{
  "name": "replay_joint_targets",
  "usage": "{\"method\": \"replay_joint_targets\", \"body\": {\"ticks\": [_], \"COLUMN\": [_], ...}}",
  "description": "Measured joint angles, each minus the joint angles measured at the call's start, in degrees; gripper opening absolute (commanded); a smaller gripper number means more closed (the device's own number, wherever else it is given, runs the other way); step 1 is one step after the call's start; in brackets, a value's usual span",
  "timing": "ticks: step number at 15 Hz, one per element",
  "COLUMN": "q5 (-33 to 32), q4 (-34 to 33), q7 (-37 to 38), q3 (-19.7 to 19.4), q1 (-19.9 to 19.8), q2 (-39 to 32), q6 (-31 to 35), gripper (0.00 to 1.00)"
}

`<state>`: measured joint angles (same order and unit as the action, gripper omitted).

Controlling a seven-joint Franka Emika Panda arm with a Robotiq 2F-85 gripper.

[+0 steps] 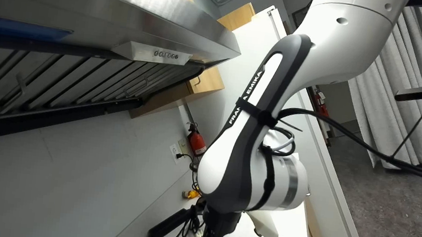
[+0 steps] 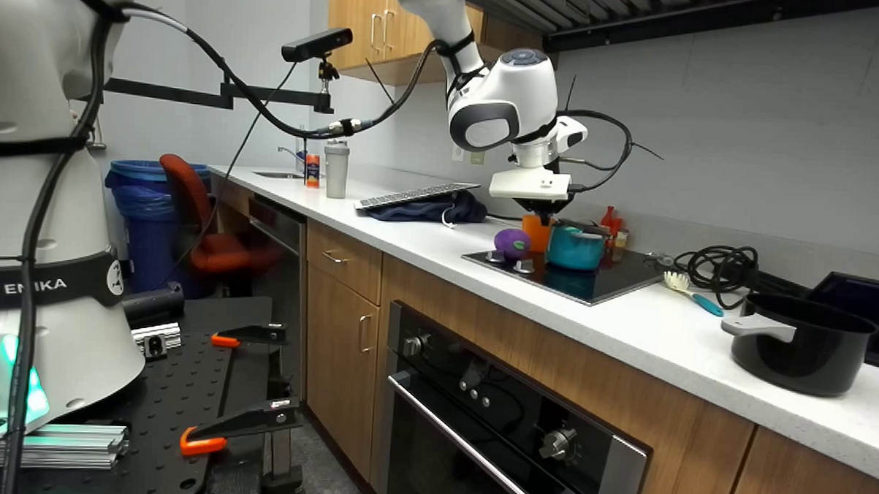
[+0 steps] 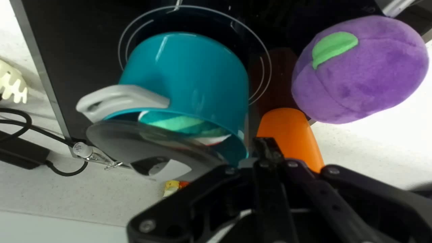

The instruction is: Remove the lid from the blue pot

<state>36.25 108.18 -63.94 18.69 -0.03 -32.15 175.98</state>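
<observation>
Plainly, the largest thing we see is the white robot arm [image 1: 243, 146]; in an exterior view it runs off the top, and the lower edge cuts away the area around its fingertips. Below its gripper [image 3: 268, 146] spreads a black cooktop [image 2: 629, 272], partly covered by what stands on it. The blue pot [image 2: 574, 252] stands upright on that surface, in an exterior view just right of and below the gripper. In the wrist view its translucent lid [image 3: 152, 148] lies to the gripper's left, tilted over the mouth and leaving part of it uncovered; the lid's near end is lost against the gripper's dark linkage, so we cannot tell whether it touches the rim. A purple plush toy [image 3: 361, 71] sits up and to the right of the gripper. An orange cup [image 3: 287, 138] is partly hidden behind the fingertips. Inside the pot something green-striped [image 3: 184, 125] shows, too covered for us to name. Smallest of all, the fingertips look drawn together; whether they pinch the lid's edge, we cannot tell.
</observation>
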Motion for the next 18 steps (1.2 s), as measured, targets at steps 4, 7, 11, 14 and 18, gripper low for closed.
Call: {"method": "replay_joint_targets", "body": {"ticks": [4,7,11,14,18], "q5": [0.0,0.0,0.0,-0.2,-0.2], "q4": [0.0,-0.1,-0.6,-1.0,-1.1], "q7": [0.0,0.0,0.0,0.0,0.1], "q3": [0.0,0.0,0.0,-0.4,-1.9], "q1": [0.4,0.5,0.6,0.6,0.6], "q2": [0.2,0.3,0.6,0.8,0.6], "q6": [0.0,0.0,0.0,0.0,0.0], "gripper": [0.0,0.0,0.0,0.0,0.0]}}
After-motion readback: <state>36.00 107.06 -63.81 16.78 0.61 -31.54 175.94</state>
